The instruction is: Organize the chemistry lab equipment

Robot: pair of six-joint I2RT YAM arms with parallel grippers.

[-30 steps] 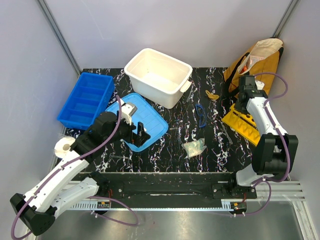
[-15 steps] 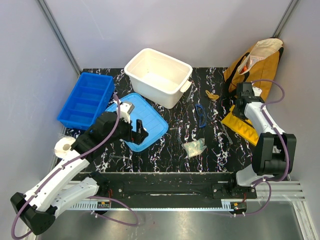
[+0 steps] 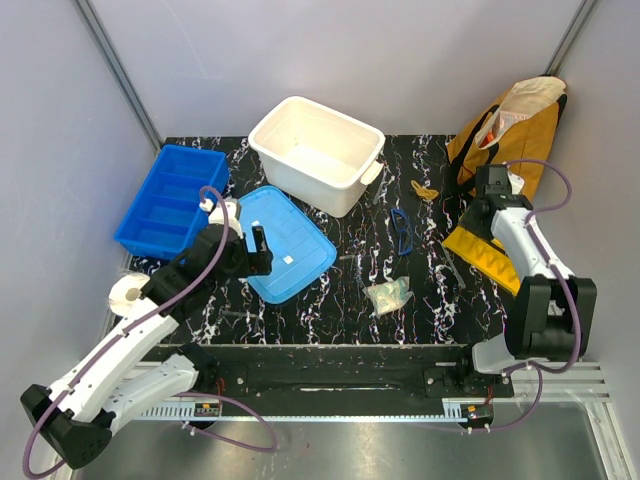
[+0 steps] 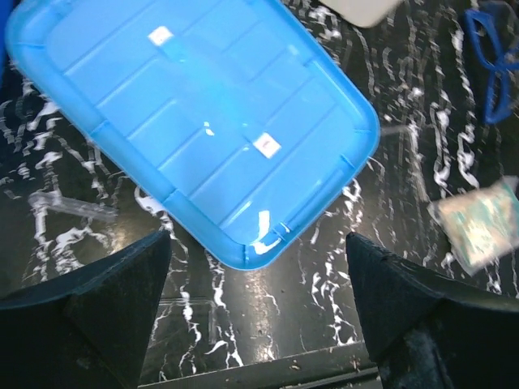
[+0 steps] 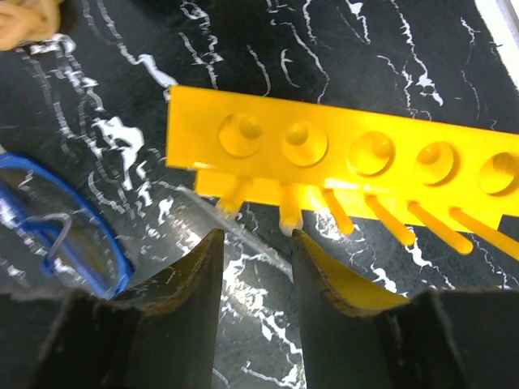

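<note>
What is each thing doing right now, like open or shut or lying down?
white tub, upright, lid off, looks empty.
blue lid, off the tub, flat on the table.
blue divided tray, compartments look empty.
safety glasses, lying on the table.
yellow rack, lying on the table, no tubes in it.
left gripper, open, holding nothing.
right gripper, partly open, holding nothing.

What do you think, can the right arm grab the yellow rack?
Probably yes. The right arm has its jaws parted right at the end of the yellow rack, and nothing big sits between them.
</note>
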